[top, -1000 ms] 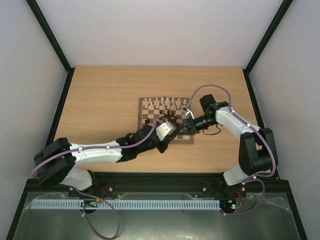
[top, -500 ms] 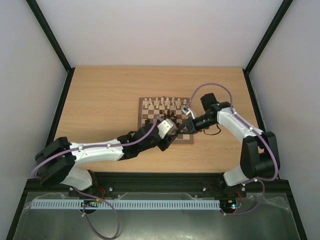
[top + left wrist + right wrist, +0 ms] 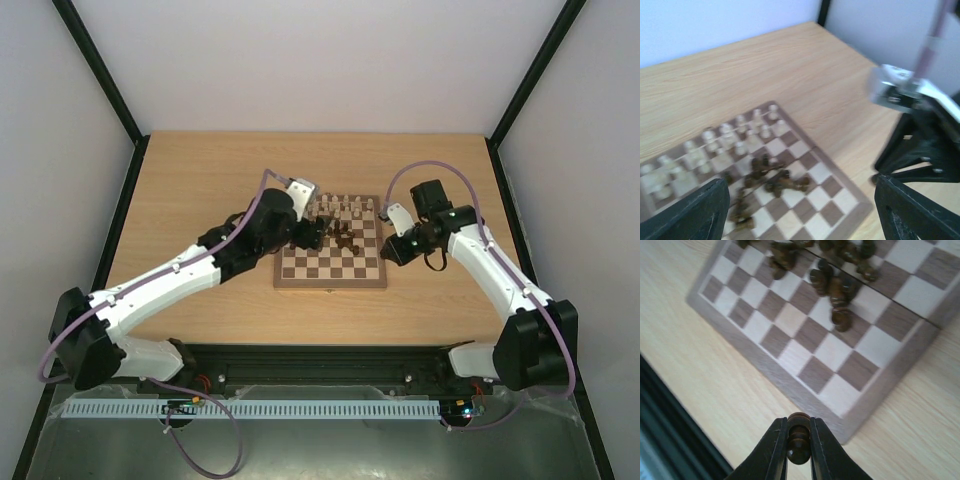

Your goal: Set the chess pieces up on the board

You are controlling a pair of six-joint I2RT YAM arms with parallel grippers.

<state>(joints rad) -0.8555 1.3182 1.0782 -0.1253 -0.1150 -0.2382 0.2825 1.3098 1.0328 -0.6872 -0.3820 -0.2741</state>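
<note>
The board [image 3: 330, 272] lies mid-table. Pale chess pieces [image 3: 336, 207] stand in rows along its far edge, and dark ones [image 3: 343, 238] lie heaped near its middle. My left gripper [image 3: 308, 233] hovers over the board's far left part. In the left wrist view it [image 3: 802, 215] is wide open and empty above the blurred dark heap [image 3: 772, 180]. My right gripper [image 3: 385, 249] is at the board's right edge. It [image 3: 799, 442] is shut on a dark brown chess piece [image 3: 799, 440], held above the tabletop just off the board's rim [image 3: 805, 397].
Black frame posts and grey walls border the table [image 3: 200, 190] on both sides. The right arm [image 3: 920, 130] fills the right side of the left wrist view, close to the board. A dark table edge [image 3: 670, 420] runs at the lower left of the right wrist view.
The left arm has swung from the board's near right corner to its far left, and its gripper opened. The right gripper shut on a dark piece and drew back to the board's right edge.
</note>
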